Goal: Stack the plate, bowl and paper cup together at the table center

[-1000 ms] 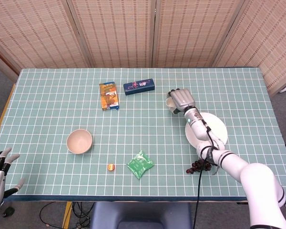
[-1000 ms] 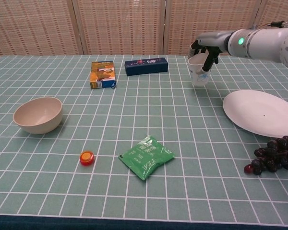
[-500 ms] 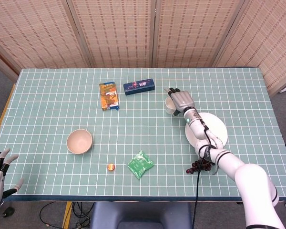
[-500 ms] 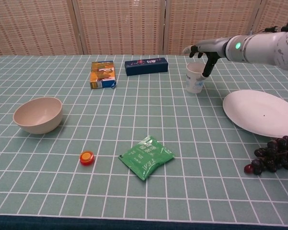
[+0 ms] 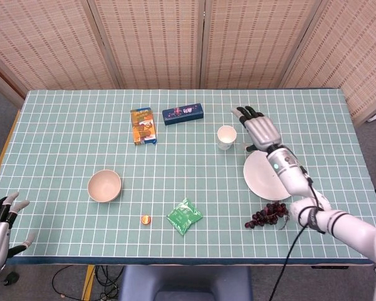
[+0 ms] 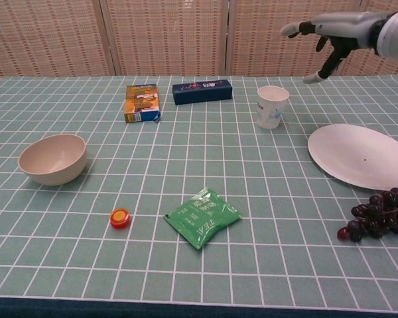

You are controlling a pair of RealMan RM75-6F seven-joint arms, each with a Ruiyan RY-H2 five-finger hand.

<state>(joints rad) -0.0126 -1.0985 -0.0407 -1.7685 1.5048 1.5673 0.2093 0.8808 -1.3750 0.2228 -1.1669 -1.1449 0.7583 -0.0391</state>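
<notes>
A white paper cup (image 5: 225, 137) (image 6: 272, 106) stands upright on the table, right of centre, with nothing touching it. My right hand (image 5: 259, 129) (image 6: 325, 36) hovers open to the cup's right and above it, fingers spread. The white plate (image 5: 270, 174) (image 6: 361, 156) lies flat at the right, partly under my right forearm in the head view. The beige bowl (image 5: 104, 185) (image 6: 53, 158) sits upright at the left. My left hand (image 5: 0, 219) shows open at the lower left corner of the head view, over the table's edge.
An orange box (image 5: 143, 126) and a dark blue box (image 5: 182, 113) lie at the back. A green packet (image 5: 184, 216), a small orange cap (image 5: 146, 219) and a bunch of dark grapes (image 5: 266, 215) lie near the front edge.
My right hand let go of the paper cup, which now stands on the table, and moved up and to the right with fingers spread. The left hand barely moved.
</notes>
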